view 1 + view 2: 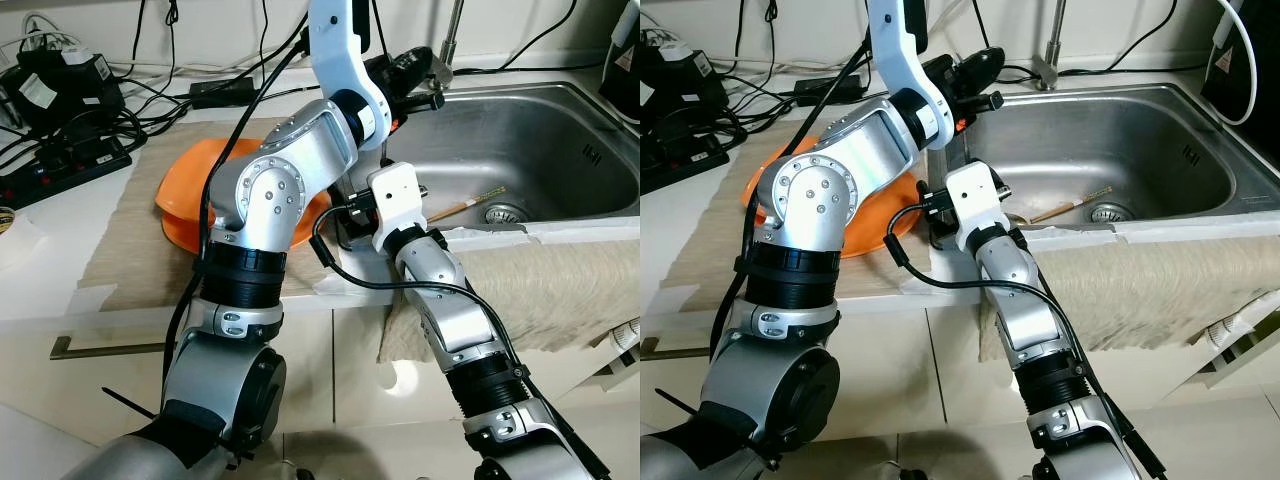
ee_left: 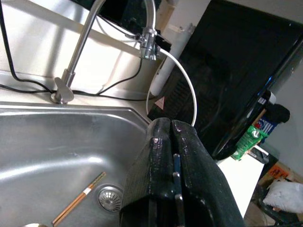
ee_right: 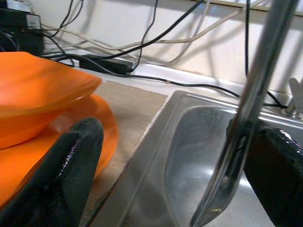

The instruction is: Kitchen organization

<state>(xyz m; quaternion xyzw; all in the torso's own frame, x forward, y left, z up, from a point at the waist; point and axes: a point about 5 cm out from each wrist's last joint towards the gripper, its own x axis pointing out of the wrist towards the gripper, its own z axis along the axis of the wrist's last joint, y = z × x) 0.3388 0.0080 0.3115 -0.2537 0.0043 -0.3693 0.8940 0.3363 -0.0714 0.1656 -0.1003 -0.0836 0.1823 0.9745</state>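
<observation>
Stacked orange plates (image 1: 185, 195) lie on a beige mat left of the steel sink (image 1: 560, 150). A wooden chopstick (image 1: 465, 207) rests on the sink floor beside the drain (image 2: 111, 197). My left gripper (image 2: 171, 127) hovers over the sink's rear left corner near the faucet (image 2: 85, 42), fingers shut together. My right gripper (image 3: 175, 156) sits low at the sink's front left rim, open, between the orange plates (image 3: 38, 94) and the basin. A shiny metal handle (image 3: 246, 118) slants up close by one of its fingers; I cannot tell whether they touch.
Power strips and tangled cables (image 1: 60, 165) crowd the counter's back left. A beige cloth (image 1: 560, 290) hangs over the counter front right of the sink. A black appliance (image 2: 227, 71) stands beyond the sink's right side.
</observation>
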